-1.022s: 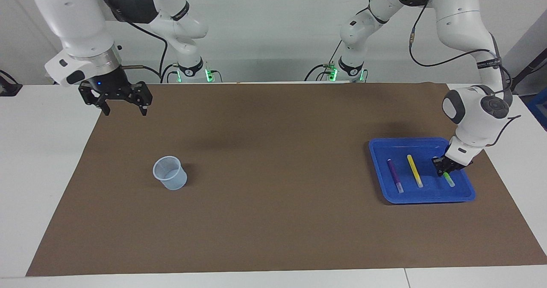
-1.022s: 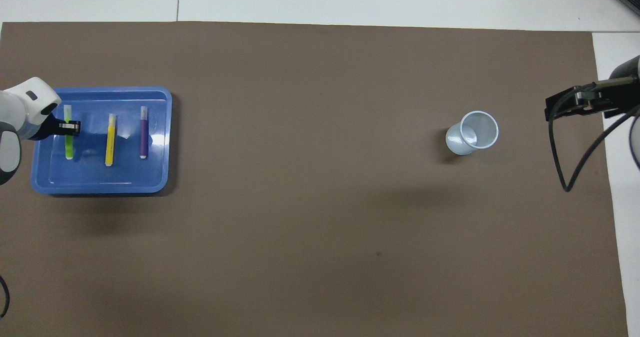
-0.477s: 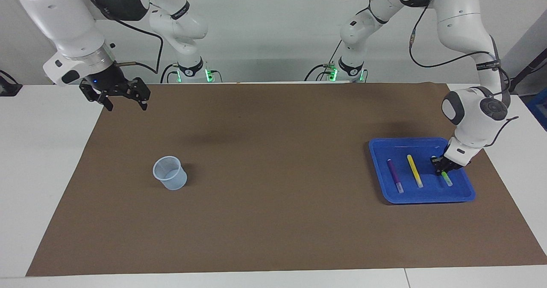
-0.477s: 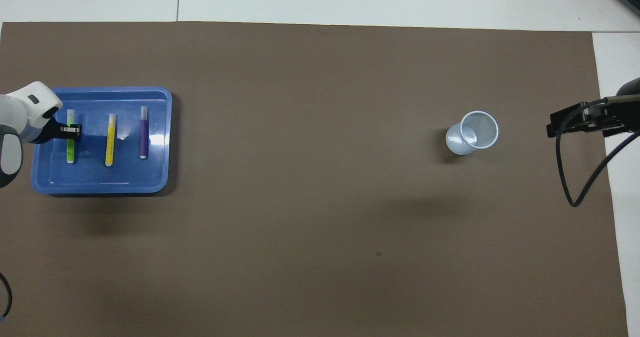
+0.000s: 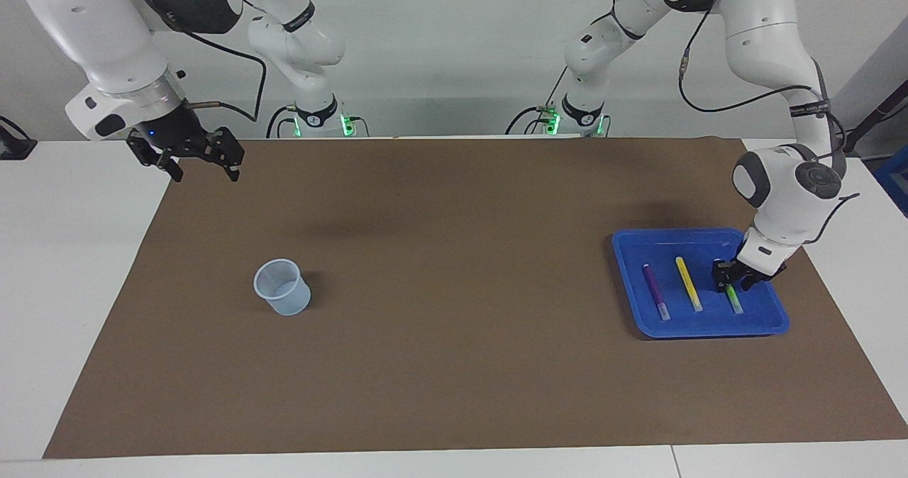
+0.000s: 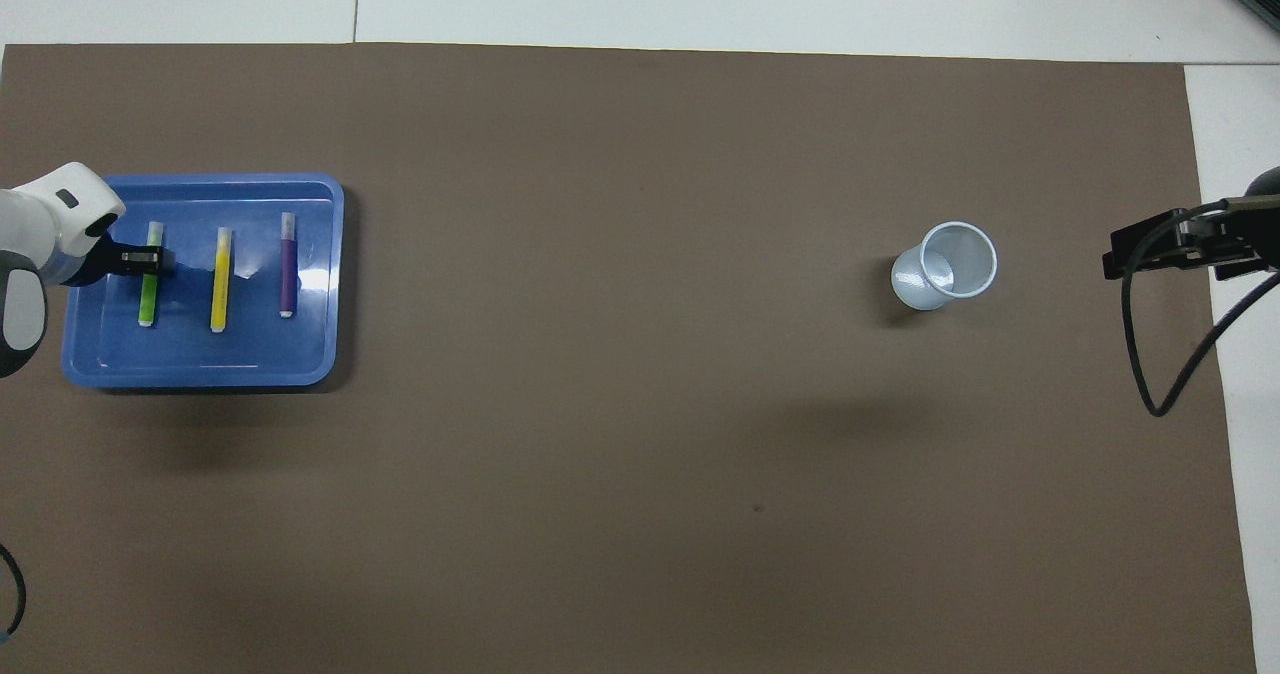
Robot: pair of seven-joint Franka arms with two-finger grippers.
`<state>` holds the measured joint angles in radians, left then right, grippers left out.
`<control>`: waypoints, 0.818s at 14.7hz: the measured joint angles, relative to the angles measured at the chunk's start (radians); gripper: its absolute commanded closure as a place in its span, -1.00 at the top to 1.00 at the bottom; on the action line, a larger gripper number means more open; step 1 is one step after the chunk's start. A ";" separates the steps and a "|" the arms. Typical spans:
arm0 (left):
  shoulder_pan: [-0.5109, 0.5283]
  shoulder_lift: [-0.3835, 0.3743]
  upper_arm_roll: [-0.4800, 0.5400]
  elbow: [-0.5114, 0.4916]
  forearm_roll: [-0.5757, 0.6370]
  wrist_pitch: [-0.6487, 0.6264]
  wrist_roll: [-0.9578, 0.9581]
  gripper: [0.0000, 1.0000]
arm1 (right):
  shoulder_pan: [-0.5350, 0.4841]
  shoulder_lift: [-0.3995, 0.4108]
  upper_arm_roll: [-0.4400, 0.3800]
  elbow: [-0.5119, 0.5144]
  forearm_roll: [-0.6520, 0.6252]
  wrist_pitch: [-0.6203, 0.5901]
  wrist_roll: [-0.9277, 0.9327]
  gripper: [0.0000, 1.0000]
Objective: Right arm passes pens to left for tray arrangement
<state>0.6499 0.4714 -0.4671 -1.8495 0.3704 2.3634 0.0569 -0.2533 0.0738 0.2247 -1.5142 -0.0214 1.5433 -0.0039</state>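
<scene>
At the left arm's end of the table (image 5: 71, 286); clock read from the robots' side, twelve pointing away from them.

- Brown mat (image 5: 454, 251) covers most of the tabletop.
- Blue tray (image 5: 624, 251) (image 6: 200, 179) sits at nine o'clock on the mat, close to the mat's edge.
- Three pens lie flat in the tray, side by side, apart from one another, each running six to twelve.
- Green pen (image 5: 731, 298) (image 6: 148, 299) is the nine-o'clock one. Yellow pen (image 5: 688, 283) (image 6: 220, 279) is in the middle. Purple pen (image 5: 655, 290) (image 6: 287, 274) is the three-o'clock one.
- The pale end of each points to twelve.
- Left gripper (image 5: 734, 279) (image 6: 140, 259) is low in the tray, set across the green pen at about its middle, with the pen's ends sticking out at six and twelve.
- Whether it clamps the pen or merely straddles it, I cannot tell. The pen looks level with its neighbours.
- The left arm bends down steeply from above the tray's nine-o'clock rim.

Right arm's end:

- Pale translucent cup (image 5: 282, 288) (image 6: 945, 264) stands upright on the mat at about three o'clock, mouth up, well apart from the tray. I see nothing in it.
- Right gripper (image 5: 204, 169) (image 6: 1150, 244) hangs in the air over the mat's three-o'clock edge, at three o'clock from the cup. Its two fingers are spread wide, with nothing between them.
- A black cable loops down from its wrist.
- The right arm waits.
</scene>
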 measured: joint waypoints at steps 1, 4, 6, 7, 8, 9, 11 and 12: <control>0.000 0.000 -0.001 0.000 0.000 0.000 0.000 1.00 | 0.000 0.000 0.001 -0.001 0.000 0.000 0.000 1.00; -0.001 -0.001 -0.010 0.004 0.000 0.011 0.000 1.00 | 0.002 0.000 0.005 -0.001 0.000 0.000 0.000 1.00; -0.004 -0.005 -0.018 0.014 0.000 0.021 0.000 1.00 | 0.006 -0.001 0.009 -0.001 0.001 0.000 0.000 1.00; -0.007 -0.012 -0.022 0.020 0.000 0.023 0.000 1.00 | 0.012 -0.002 0.010 -0.001 0.001 0.000 0.000 1.00; -0.012 -0.024 -0.025 0.026 0.000 0.023 0.000 1.00 | 0.015 -0.002 0.011 -0.001 0.001 0.000 0.000 1.00; -0.018 -0.041 -0.028 0.029 0.000 0.023 0.000 1.00 | 0.016 -0.002 0.012 -0.001 0.001 0.000 0.000 1.00; -0.030 -0.077 -0.037 0.029 0.000 0.020 0.000 1.00 | 0.015 -0.002 0.012 -0.001 0.001 0.000 0.000 1.00; -0.038 -0.092 -0.038 0.028 0.000 0.019 0.000 1.00 | 0.015 -0.002 0.012 -0.001 0.001 0.000 0.000 1.00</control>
<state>0.6121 0.3798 -0.5047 -1.8219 0.3704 2.3825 0.0569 -0.2382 0.0716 0.2364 -1.5157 -0.0208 1.5433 -0.0039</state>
